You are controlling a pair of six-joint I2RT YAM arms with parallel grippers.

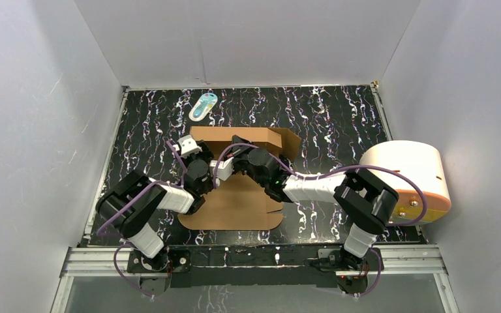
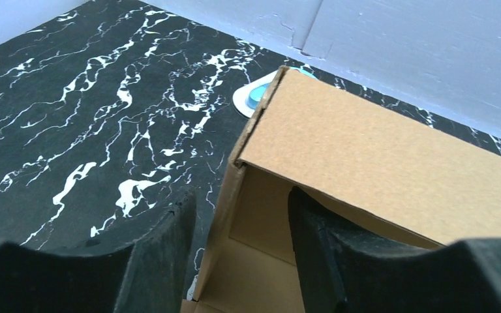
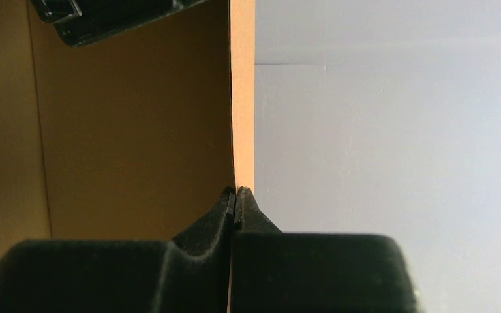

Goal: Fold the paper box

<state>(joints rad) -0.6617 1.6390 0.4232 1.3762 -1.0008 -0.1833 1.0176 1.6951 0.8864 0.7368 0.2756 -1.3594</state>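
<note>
My top view looks down from behind onto the table (image 1: 339, 117); both wrist views hug the box (image 1: 235, 207)

We see the paper box (image 1: 235, 210) in the middle of the black marbled table (image 1: 339, 124), its near flap lying flat and its far walls raised. The left gripper (image 1: 193, 147) sits at the box's rear left corner. The right gripper (image 1: 233, 150) is just beside it, over the box's middle. From above we cannot tell how either pair of fingers stands. A white-and-blue oval packet (image 1: 203, 106) lies behind the box, apart from it. A cream cylinder with an orange base (image 1: 401, 173) rests at the table's right edge.
</note>
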